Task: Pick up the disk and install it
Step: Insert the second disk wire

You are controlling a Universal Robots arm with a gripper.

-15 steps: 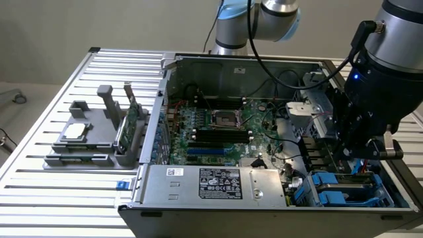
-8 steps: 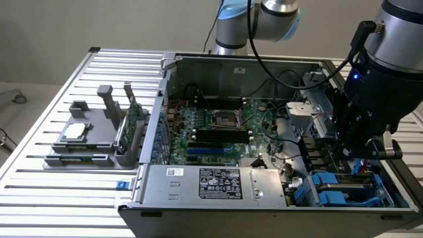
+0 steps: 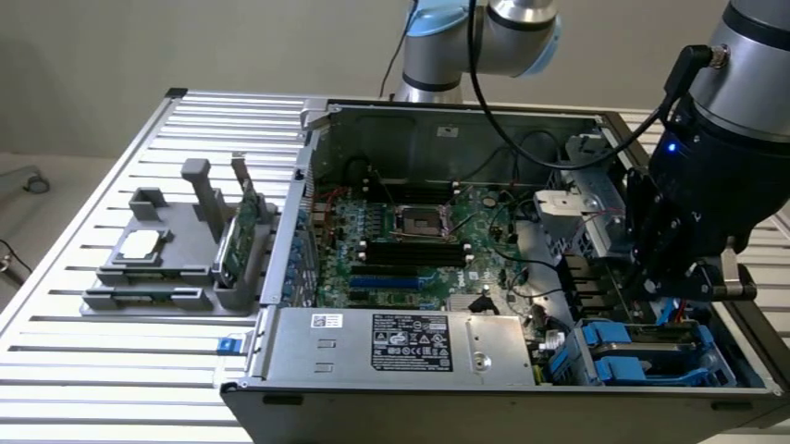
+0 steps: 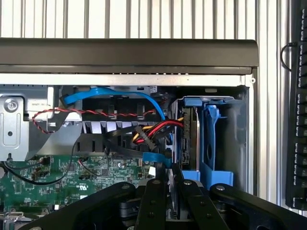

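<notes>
Standing on edge, disk (image 4: 191, 139) in blue bay (image 4: 213, 139).

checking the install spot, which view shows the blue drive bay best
The wrist view: it looks straight into the blue bay, showing a drive seated in its slot and cables beside it. The exterior view shows the bay from above at the case's near corner, below the gripper.

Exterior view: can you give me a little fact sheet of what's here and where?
table: slatted metal
case: open, lying on table
disk: edge-on in blue frame, inside the case's bay
gripper: close over that bay
holder: grey, beside case at the exterior view's left, carrying chip and green card
</notes>
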